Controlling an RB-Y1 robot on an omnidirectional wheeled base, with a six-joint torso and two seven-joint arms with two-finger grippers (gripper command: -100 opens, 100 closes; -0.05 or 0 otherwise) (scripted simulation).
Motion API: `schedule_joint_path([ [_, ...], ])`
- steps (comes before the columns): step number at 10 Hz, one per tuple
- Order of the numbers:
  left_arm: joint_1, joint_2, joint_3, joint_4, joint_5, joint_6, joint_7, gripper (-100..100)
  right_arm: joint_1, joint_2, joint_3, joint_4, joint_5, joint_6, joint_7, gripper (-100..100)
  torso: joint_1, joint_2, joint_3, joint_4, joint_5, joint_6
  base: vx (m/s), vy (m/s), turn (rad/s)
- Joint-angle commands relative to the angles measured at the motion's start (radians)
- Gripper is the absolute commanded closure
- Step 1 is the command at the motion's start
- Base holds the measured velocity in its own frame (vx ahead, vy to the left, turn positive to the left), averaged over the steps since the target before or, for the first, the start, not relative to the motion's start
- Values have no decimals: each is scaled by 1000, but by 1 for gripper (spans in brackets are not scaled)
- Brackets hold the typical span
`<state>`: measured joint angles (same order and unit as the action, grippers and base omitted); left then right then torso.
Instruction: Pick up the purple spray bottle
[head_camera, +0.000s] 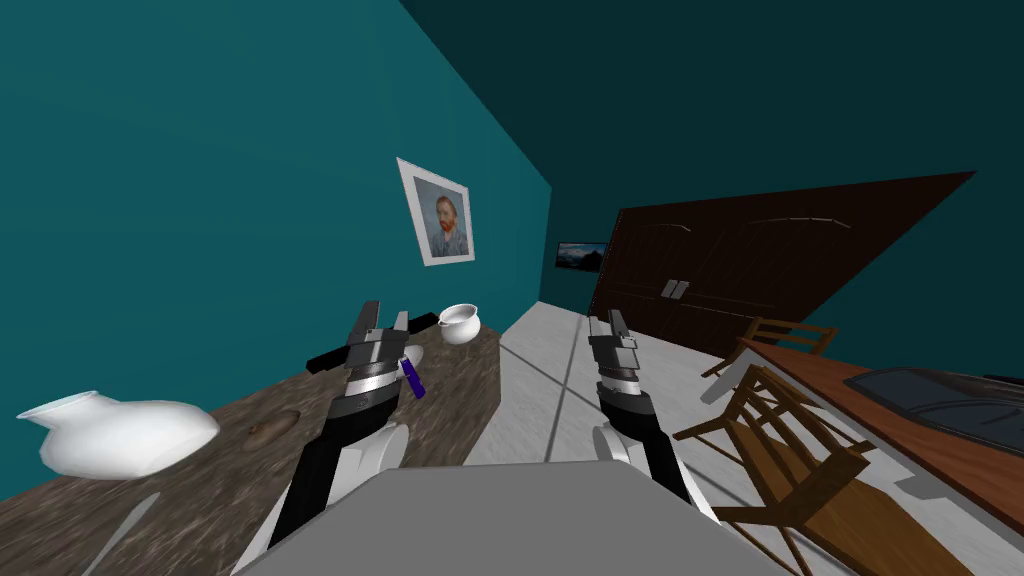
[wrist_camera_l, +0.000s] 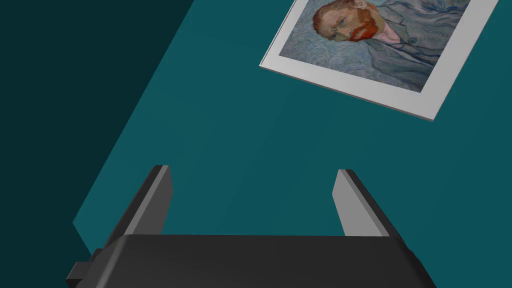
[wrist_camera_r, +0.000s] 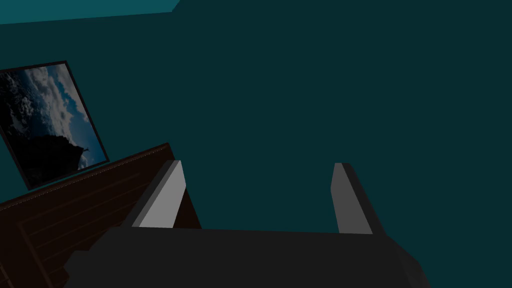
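Purple spray bottle (head_camera: 413, 378) just beside raised left arm (head_camera: 352, 410), fingers (head_camera: 368, 313) spread.

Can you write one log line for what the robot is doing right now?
stage: not grasped yet | purple spray bottle: on table, beside left gripper | left gripper: open | right gripper: open
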<state>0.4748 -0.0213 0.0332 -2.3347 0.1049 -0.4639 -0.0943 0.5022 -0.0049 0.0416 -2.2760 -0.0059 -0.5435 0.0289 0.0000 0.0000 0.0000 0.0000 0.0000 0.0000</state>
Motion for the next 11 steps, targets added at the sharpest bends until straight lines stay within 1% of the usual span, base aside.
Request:
schedule_joint_path([
  [1, 1, 29, -1, 2, 11, 13, 5, -100, 0, 0, 0, 0, 0, 0, 0, 0, 0, 0, 0, 0, 0, 0, -6, -11, 39],
  [4, 5, 95, -3, 12, 54, 66, 25, -100, 0, 0, 0, 0, 0, 0, 0, 0, -2, 1, 0, 0, 0, 0, -10, -41, 83],
  [7, 11, 154, -2, 29, 125, 146, 58, -100, 0, 0, 0, 0, 0, 0, 0, 0, -5, 1, 0, 0, -1, 0, -12, -74, 143],
  [8, 14, 170, -1, 36, 154, 176, 72, -100, 0, 0, 0, 0, 0, 0, 0, 0, -4, 1, 0, 0, -1, 0, 5, -70, 185],
  [9, 14, 170, -1, 36, 154, 183, 72, -100, 0, 0, 0, 0, 0, 0, 0, 0, -5, 0, 0, 0, -1, 0, 5, -57, 48],
  [10, 16, 185, 1, 44, 186, 219, 87, -100, 0, 0, 0, 0, 0, 0, 0, 0, -4, -1, 0, 0, -1, 0, 4, -59, 112],
  [11, 18, 198, 4, 52, 219, 242, 102, -100, 0, 0, 0, 0, 0, 0, 0, 0, -4, -1, 0, 0, -1, 0, -1, -77, 188],
])
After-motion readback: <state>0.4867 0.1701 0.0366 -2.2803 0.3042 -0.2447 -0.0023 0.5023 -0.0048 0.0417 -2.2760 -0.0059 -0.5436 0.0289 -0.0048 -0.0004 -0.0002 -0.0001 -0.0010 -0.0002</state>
